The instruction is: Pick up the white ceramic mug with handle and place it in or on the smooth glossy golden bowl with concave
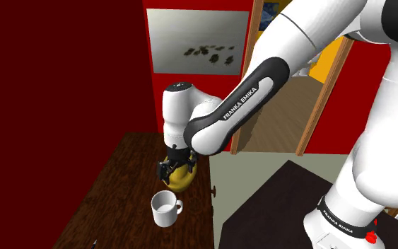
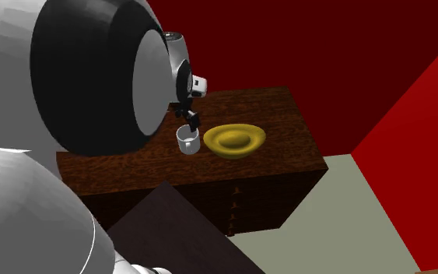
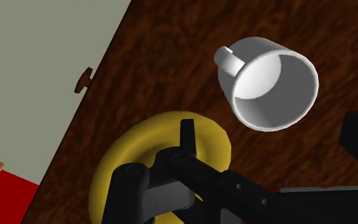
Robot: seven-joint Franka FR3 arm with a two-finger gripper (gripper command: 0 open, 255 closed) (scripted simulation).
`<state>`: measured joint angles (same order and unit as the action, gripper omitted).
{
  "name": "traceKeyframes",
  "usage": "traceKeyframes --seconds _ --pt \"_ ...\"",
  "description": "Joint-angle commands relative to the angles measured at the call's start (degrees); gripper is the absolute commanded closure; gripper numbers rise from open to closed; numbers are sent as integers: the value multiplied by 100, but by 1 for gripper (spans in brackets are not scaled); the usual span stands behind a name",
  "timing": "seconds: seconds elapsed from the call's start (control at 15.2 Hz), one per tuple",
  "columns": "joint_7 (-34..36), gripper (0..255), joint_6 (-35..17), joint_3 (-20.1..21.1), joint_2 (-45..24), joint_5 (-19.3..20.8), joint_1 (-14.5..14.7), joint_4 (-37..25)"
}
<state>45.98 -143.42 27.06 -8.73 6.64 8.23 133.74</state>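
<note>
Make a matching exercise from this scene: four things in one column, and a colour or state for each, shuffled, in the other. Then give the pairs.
Things:
1. mug
2. bowl
3. gripper
4. knob

Descriptions:
A. yellow, shallow, nothing in it
B. small, brown, sticking out at the edge of the wooden top
C. white, upright, not held
D. black, fingers apart, above the mug

Pairs: 1-C, 2-A, 3-D, 4-B
</note>
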Motion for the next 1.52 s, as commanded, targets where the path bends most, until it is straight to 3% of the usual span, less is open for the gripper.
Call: traceKeyframes --seconds 0.0,0.33,0.66,1.45 --pt "417 0 -148 -92 -554 478 169 -314" --pt "1155 0 -297 -479 -1718 1267 783 -1161" --pt "1582 0 -294 -839 -2827 1699 1380 -2174" --pt "1731 0 -607 -1084 -3432 1913 1586 -2470"
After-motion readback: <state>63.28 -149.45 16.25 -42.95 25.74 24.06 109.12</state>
